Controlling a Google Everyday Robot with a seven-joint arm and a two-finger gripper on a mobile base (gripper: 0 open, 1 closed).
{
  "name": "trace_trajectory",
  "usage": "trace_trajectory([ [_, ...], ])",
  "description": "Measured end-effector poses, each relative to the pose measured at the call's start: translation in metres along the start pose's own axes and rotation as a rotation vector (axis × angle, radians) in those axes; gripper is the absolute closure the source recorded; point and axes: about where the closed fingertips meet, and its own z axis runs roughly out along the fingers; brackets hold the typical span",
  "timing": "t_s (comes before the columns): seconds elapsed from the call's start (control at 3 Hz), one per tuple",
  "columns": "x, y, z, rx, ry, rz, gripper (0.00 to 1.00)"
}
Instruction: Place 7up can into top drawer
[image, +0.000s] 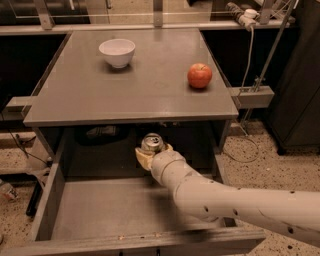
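The 7up can (151, 142), silver with a pull-tab top, is upright between the yellowish fingers of my gripper (150, 152). The gripper is shut on it and holds it above the rear part of the open top drawer (107, 210), just under the tabletop's front edge. The drawer is a wide grey box pulled out toward the camera, with a flat bare bottom and a thick front panel (135, 244). My white arm (235, 202) reaches in from the lower right over the drawer's right side.
On the grey tabletop (135, 85) stand a white bowl (117, 52) at the back left and a red apple (199, 75) at the right. A dark cabinet (300, 75) stands to the right. Speckled floor lies on both sides.
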Motion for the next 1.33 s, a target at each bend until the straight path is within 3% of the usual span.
trace_trajectory([
  [0.33,0.010,-0.015,0.009,0.081,-0.050,0.047,1.00],
  [0.67,0.025,-0.019,0.012,0.128,-0.058,0.080,1.00],
  [1.33,0.031,-0.015,0.003,0.135,0.006,0.036,1.00],
])
